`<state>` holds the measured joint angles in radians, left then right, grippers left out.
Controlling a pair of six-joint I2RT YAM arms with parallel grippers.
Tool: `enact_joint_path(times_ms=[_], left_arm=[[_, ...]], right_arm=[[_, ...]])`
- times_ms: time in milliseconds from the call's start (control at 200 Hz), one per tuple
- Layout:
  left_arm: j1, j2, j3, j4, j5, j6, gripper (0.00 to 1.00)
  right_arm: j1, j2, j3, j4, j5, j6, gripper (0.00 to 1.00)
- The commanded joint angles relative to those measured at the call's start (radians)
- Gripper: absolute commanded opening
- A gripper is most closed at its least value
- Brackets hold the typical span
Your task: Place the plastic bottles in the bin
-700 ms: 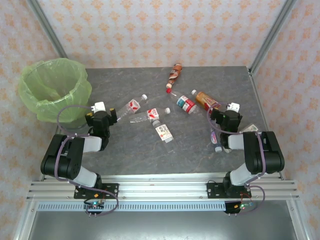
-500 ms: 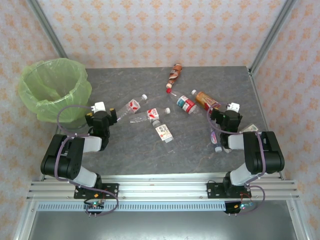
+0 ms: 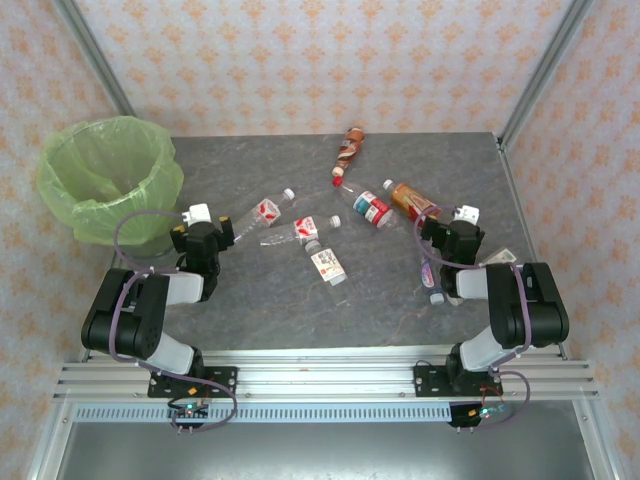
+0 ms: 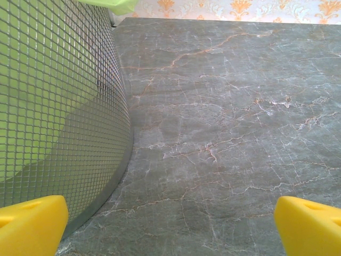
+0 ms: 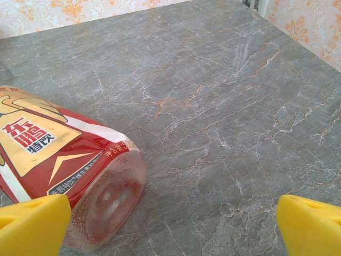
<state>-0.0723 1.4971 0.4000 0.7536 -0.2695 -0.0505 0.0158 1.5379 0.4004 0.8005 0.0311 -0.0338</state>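
The bin (image 3: 62,190), lined with a green bag (image 3: 100,150), stands at the left edge of the table (image 3: 260,310). The left gripper (image 4: 170,226) sits low just beside the bin's mesh wall, jaws wide apart and empty. The plastic bottles (image 3: 327,263) all lie outside the bin, to its right, with a clear bottle (image 3: 262,213) nearest it. Farthest from the bin, the right gripper (image 5: 173,226) has its jaws spread wide, with the base of the amber bottle (image 5: 64,154) just beside one fingertip.
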Motion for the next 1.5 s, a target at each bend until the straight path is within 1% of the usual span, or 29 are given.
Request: enact_joint_path(times_ms=[0, 220, 295, 360, 440, 485, 545, 616, 691, 726, 806, 881, 981, 1056, 1166, 1336, 1421, 1491], left_arm=[[-0.007, -0.002, 0.005, 0.027, -0.024, 0.021, 1.0], [-0.007, -0.004, 0.003, 0.033, -0.025, 0.022, 1.0], [-0.009, -0.025, 0.02, -0.01, -0.036, 0.018, 1.0], [-0.01, -0.064, 0.045, -0.085, -0.007, 0.03, 1.0], [-0.012, -0.133, 0.096, -0.24, 0.04, 0.045, 1.0], [-0.02, -0.167, 0.096, -0.262, 0.03, 0.05, 1.0], [-0.031, -0.217, 0.095, -0.274, -0.014, 0.049, 1.0], [-0.035, -0.278, 0.127, -0.352, -0.057, 0.017, 1.0], [-0.039, -0.331, 0.191, -0.494, -0.109, -0.047, 1.0], [-0.04, -0.353, 0.222, -0.568, -0.115, -0.086, 1.0], [-0.038, -0.398, 0.269, -0.676, -0.06, -0.156, 1.0], [-0.038, -0.405, 0.325, -0.788, 0.003, -0.217, 1.0], [-0.037, -0.354, 0.445, -0.986, 0.093, -0.274, 1.0], [-0.039, -0.279, 0.549, -1.14, 0.183, -0.273, 1.0], [-0.057, -0.147, 0.698, -1.323, 0.19, -0.278, 1.0], [-0.139, 0.011, 0.844, -1.43, 0.183, -0.198, 1.0], [-0.142, 0.097, 0.908, -1.455, 0.252, -0.18, 1.0], [-0.144, 0.16, 0.945, -1.455, 0.346, -0.134, 1.0]], right_arm=[[-0.005, -0.016, -0.002, 0.014, 0.016, 0.013, 0.99], [-0.005, -0.018, -0.005, 0.017, 0.016, 0.014, 0.99], [-0.005, -0.02, -0.007, 0.02, 0.01, 0.011, 0.99], [-0.004, -0.029, -0.009, 0.018, -0.015, 0.001, 0.99], [-0.005, -0.068, -0.004, -0.019, -0.024, -0.002, 0.99], [-0.005, -0.098, 0.002, -0.051, -0.018, -0.002, 0.99], [-0.004, -0.141, 0.007, -0.095, -0.019, -0.004, 0.99], [-0.004, -0.195, 0.028, -0.173, -0.025, -0.004, 0.99], [-0.005, -0.261, 0.065, -0.292, -0.008, 0.03, 0.99], [-0.004, -0.293, 0.083, -0.35, 0.007, 0.06, 0.99], [-0.004, -0.349, 0.093, -0.421, 0.034, 0.134, 0.99], [-0.004, -0.427, 0.074, -0.436, 0.019, 0.18, 0.99], [-0.005, -0.499, 0.06, -0.488, -0.022, 0.229, 0.99], [-0.005, -0.536, 0.065, -0.544, -0.07, 0.255, 0.99], [-0.005, -0.556, 0.09, -0.64, -0.121, 0.285, 0.99], [-0.005, -0.561, 0.11, -0.703, -0.165, 0.337, 0.99], [-0.006, -0.558, 0.126, -0.717, -0.201, 0.351, 0.99], [-0.006, -0.558, 0.138, -0.72, -0.22, 0.35, 0.99]])
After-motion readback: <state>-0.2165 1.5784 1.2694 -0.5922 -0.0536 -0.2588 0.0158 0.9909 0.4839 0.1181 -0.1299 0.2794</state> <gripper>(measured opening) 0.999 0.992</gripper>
